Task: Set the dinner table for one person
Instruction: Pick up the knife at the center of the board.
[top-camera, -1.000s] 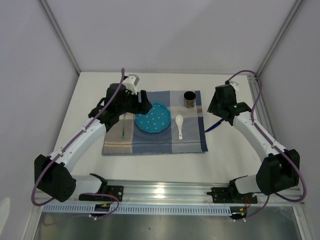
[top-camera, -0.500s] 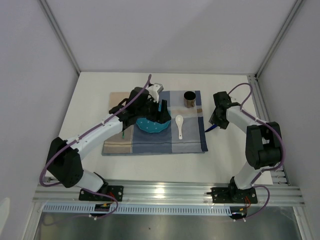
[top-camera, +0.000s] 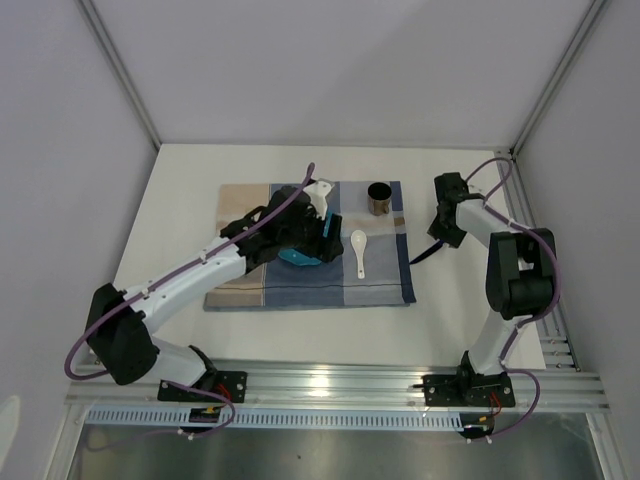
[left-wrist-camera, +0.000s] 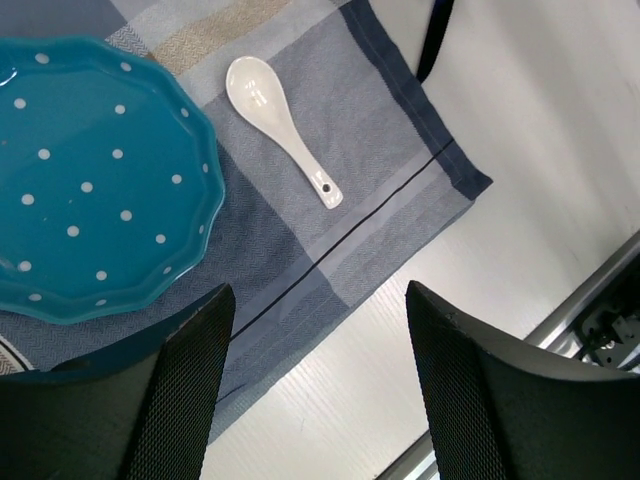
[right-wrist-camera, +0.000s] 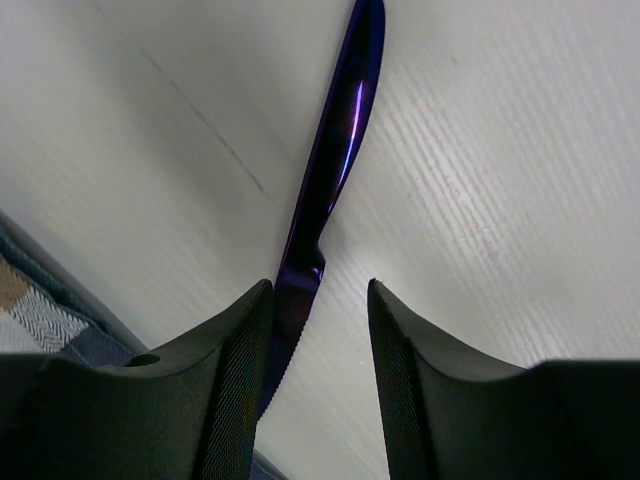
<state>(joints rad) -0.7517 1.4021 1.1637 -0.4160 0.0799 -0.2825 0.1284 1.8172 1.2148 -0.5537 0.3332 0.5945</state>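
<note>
Item 1. Table: white top, rail-edged, lying under everything listed. A bare strip is running along the near edge.

Item 2. Placemat: blue-and-beige check, lying at mid-table, squared to the near edge.

Item 3. Plate: teal with white dots, sitting on the placemat's middle.

Item 4. Left claw: hanging over the plate's right side, jaws spread wide and carrying nothing.

Item 5. Spoon: white, lying on the placemat just right of the plate, apart from it.

Item 6. Knife: iridescent blue-violet, lying flat on bare table just off the placemat's right edge, towards the right edge of the table.

Item 7. Right claw: jaws parted and straddling the knife near where blade is meeting handle, already closing. Its height above the table is not telling.

Item 8. Cup: dark, standing at the placemat's far right corner.

Handling note: the step in hand is probably lifting the knife. It is thin and flat, so the fingertips should be reaching the tabletop before closing, squeezing across the narrow width, centred, and lifting level.
</note>
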